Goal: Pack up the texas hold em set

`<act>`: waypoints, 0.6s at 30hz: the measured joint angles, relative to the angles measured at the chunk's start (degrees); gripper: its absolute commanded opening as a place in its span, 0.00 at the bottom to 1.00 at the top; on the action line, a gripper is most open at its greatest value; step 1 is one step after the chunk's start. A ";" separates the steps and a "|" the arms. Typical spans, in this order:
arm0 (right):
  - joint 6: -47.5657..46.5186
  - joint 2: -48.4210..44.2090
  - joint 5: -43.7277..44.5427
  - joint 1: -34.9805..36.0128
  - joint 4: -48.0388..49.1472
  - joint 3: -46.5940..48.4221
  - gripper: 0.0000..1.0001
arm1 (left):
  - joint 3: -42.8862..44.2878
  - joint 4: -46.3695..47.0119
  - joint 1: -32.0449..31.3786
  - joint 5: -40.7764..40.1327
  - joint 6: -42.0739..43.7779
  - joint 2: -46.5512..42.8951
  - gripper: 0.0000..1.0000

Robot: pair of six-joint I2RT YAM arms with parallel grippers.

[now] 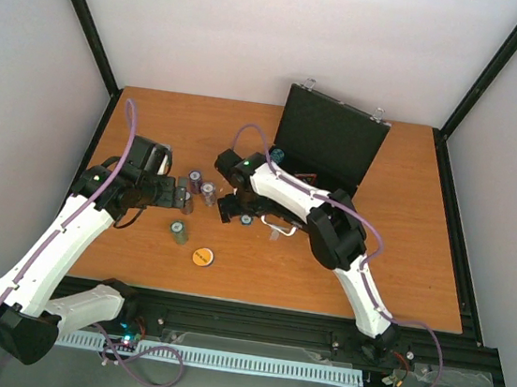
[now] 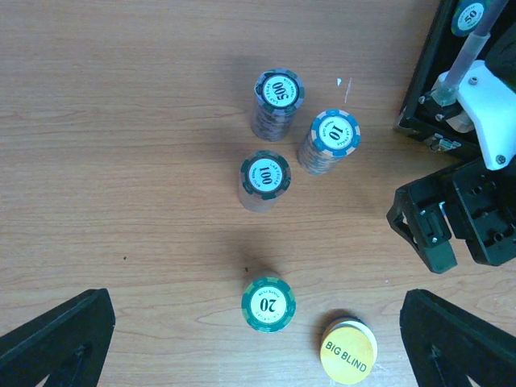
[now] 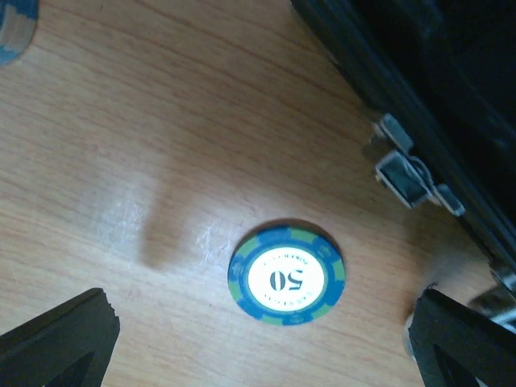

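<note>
Right gripper (image 3: 262, 334) hovers wide-spread over blue 50 chip (image 3: 286, 278) beside case (image 3: 451, 81)

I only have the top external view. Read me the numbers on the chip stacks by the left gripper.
Observer: The left wrist view shows a 500 stack, a 10 stack, a 100 stack and a 20 stack.
Operator: Tell me what the orange disc says.
Observer: The disc reads BIG BLIND.
Operator: Report what's under the right gripper.
Observer: A 50 chip, just ahead of the open right gripper.
</note>
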 measured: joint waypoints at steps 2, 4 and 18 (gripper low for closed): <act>-0.61 0.55 -0.17 -0.22 0.50 0.02 0.98 | 0.00 -0.02 0.00 -0.02 -0.02 0.00 1.00; -1.33 1.29 -0.42 -0.33 0.90 0.04 0.94 | 0.00 0.00 0.00 -0.02 -0.02 0.00 1.00; -3.08 -0.92 1.09 -0.55 4.61 -6.16 0.59 | -0.13 0.00 0.00 0.00 -0.09 0.42 1.00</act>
